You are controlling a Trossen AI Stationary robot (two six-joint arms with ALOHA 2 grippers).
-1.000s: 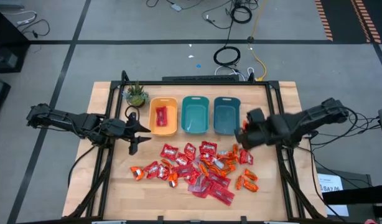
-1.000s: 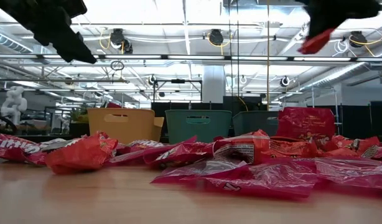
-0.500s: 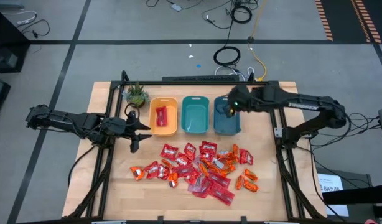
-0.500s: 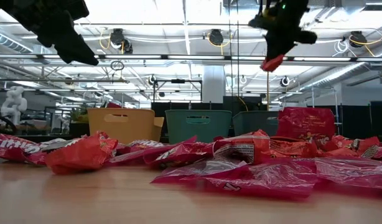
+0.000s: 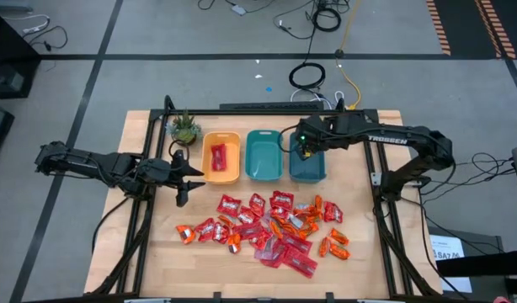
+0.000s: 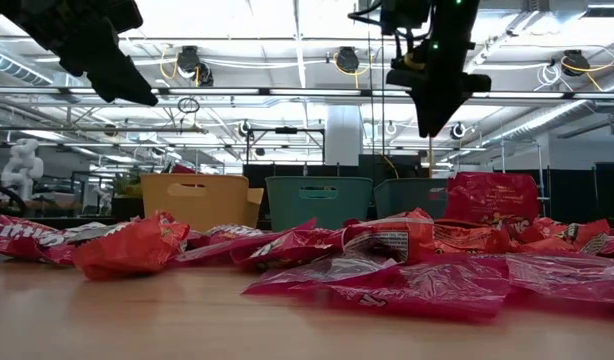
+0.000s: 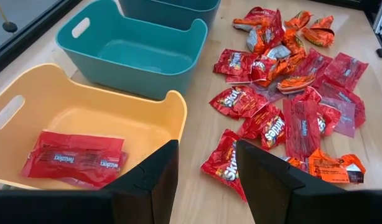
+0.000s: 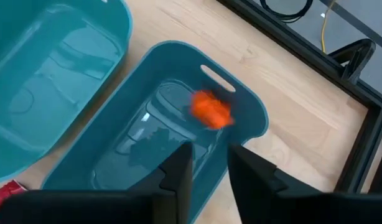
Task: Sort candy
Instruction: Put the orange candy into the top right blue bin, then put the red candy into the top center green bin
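Observation:
A pile of red and orange candy point(image 5: 275, 227) lies on the wooden table in front of three bins. My right gripper point(image 8: 209, 168) hangs open over the right teal bin point(image 5: 307, 160). Just below its fingertips, one small orange candy point(image 8: 211, 111) shows blurred, free of the fingers, above the bin's floor. My left gripper point(image 7: 206, 174) hovers open with nothing between its fingers, to the left of the yellow bin point(image 5: 222, 157). In that bin, pinkish-red flat packets point(image 7: 73, 160) lie on the floor.
The middle teal bin point(image 5: 263, 155) stands between the other two. A small potted plant point(image 5: 184, 128) sits at the far left corner. A black frame point(image 5: 376, 151) runs along the table's edges. Bare wood lies in front of the left gripper.
My right gripper has swung from above the pile's right side toward the far edge and leftward, sinking a little and rolling its wrist. It carried an orange candy over the right teal bin and has let it go; the candy now drops free.

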